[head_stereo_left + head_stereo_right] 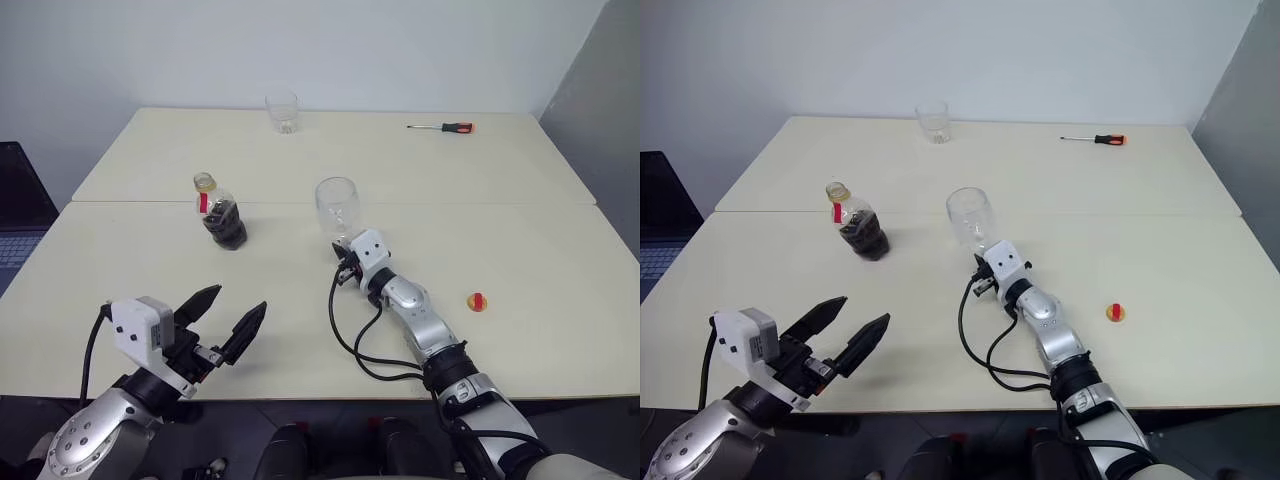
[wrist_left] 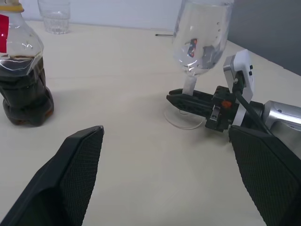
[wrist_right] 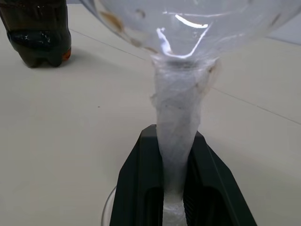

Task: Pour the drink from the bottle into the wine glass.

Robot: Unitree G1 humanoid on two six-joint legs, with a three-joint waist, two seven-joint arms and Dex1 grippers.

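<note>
Wide-open, the left gripper (image 1: 222,322) hovers near the table's (image 1: 540,250) front edge, well short of the uncapped bottle (image 1: 222,214). Right gripper (image 2: 181,99) pinches the wine glass (image 1: 337,207) stem, seemingly steadying it. Grasp the bottle's body squarely and keep it upright.

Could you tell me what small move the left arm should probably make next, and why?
Probably reach the left end effector forward to the bottle. It is open and holds nothing, the bottle stands upright with its drink unpoured, and the right end effector is shut on the stem of the wine glass, steadying it.
</note>
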